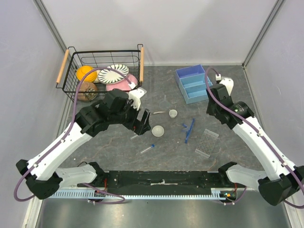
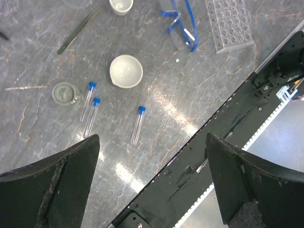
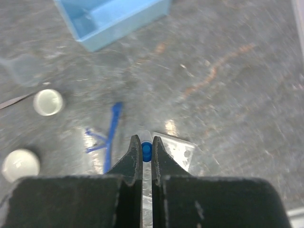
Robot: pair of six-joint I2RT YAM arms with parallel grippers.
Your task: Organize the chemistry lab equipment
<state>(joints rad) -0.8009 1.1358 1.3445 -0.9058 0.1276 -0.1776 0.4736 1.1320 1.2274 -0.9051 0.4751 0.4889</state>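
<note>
My left gripper [image 2: 152,138] hangs open and empty over the middle of the table. Beyond its fingertips three clear blue-capped tubes lie flat; one tube [image 2: 137,124] is alone, a pair of tubes [image 2: 89,110] is further left. Behind them sit the white dome-shaped dish [image 2: 126,71], the tiny white cup [image 2: 121,4], the metal spatula [image 2: 76,31], the blue stick tools [image 2: 183,23] and the clear tube rack [image 2: 229,23]. My right gripper [image 3: 147,142] is shut on another blue-capped tube [image 3: 147,151], held above the rack [image 3: 180,149].
A blue compartment tray [image 1: 192,83] stands at the back right. A black wire basket [image 1: 102,71] with crockery fills the back left corner. A small clear glass dish [image 2: 64,92] lies left of the tubes. The black rail [image 1: 161,179] runs along the near edge.
</note>
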